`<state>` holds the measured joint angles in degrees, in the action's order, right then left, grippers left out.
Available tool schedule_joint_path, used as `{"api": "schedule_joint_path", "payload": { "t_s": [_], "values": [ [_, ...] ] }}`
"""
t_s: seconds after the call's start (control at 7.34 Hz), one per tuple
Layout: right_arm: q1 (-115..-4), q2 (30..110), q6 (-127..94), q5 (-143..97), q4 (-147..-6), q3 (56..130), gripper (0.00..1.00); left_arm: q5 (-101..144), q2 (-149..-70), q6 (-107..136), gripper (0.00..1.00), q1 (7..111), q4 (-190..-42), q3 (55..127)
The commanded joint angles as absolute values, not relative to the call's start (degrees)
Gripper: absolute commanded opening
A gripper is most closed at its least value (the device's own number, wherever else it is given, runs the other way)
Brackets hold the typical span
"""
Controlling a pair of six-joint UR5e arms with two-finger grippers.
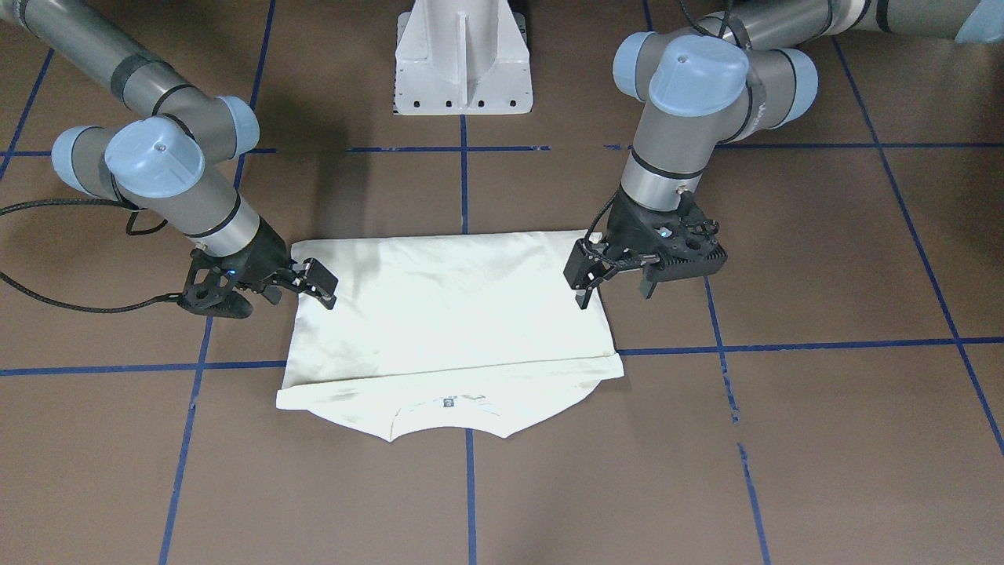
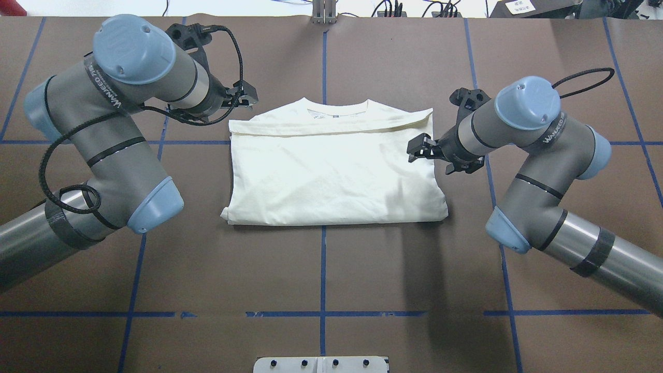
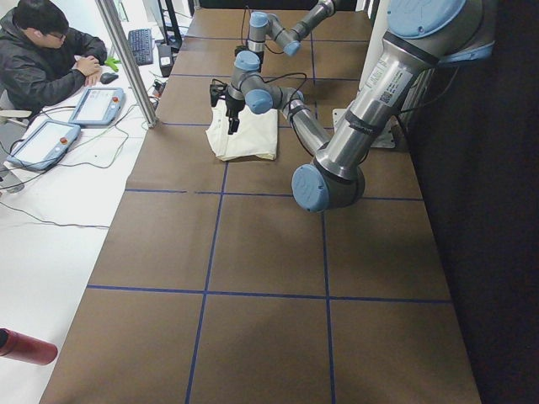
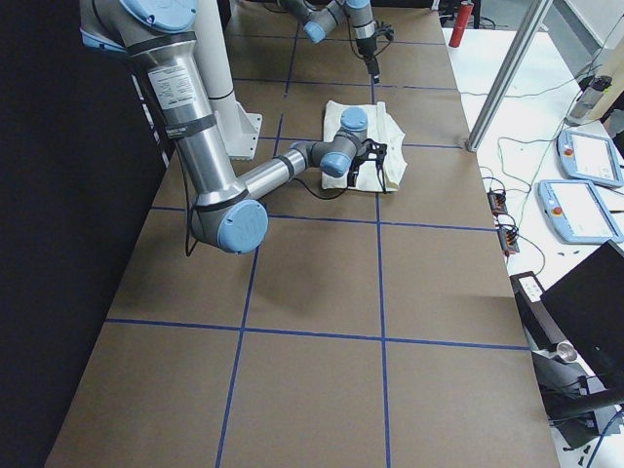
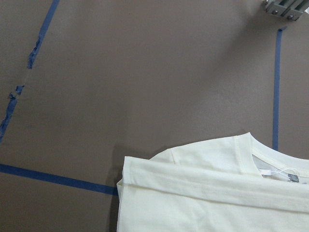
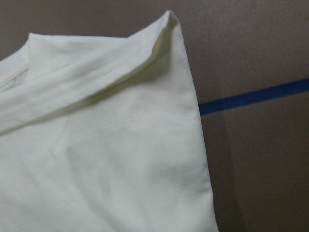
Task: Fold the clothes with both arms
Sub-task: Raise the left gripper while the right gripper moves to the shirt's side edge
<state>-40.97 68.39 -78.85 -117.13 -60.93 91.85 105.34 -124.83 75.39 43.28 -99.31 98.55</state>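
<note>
The table point(image 2: 233, 269) carries a brown covering marked into squares by blue tape lines point(image 2: 322, 269). Beyond its far edge stand an aluminium post point(image 3: 128, 63) and a white surface point(image 3: 59, 202) holding handheld screens point(image 3: 97, 105), a keyboard point(image 3: 139, 46) and cables. A person point(image 3: 42, 63) sits there.

Your robotics lab: a brown table point(image 3: 261, 252) gridded in blue tape point(image 3: 205, 292), teach pendants point(image 3: 95, 106) and a seated person point(image 3: 38, 63) alongside.
</note>
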Motion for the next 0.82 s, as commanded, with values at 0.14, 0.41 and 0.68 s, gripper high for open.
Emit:
{"api": "schedule_joint_path", "payload": {
  "t_s": [0.14, 0.41, 0.68],
  "values": [
    [-38.59, 71.63, -78.93, -116.98, -61.08, 94.74, 1.00, 105.38, -124.63, 75.50, 1.00, 42.54, -98.96, 98.97],
    [-37.27, 72.86, -79.01, -116.98, -61.08, 95.71, 0.83, 105.38, -124.63, 75.41, 1.00, 42.54, -98.96, 99.23],
    [-36.91, 72.86, -78.93, -117.16, -61.17, 95.36, 0.51, 105.38, -124.63, 75.41, 1.00, 42.54, -98.96, 99.23]
  ]
}}
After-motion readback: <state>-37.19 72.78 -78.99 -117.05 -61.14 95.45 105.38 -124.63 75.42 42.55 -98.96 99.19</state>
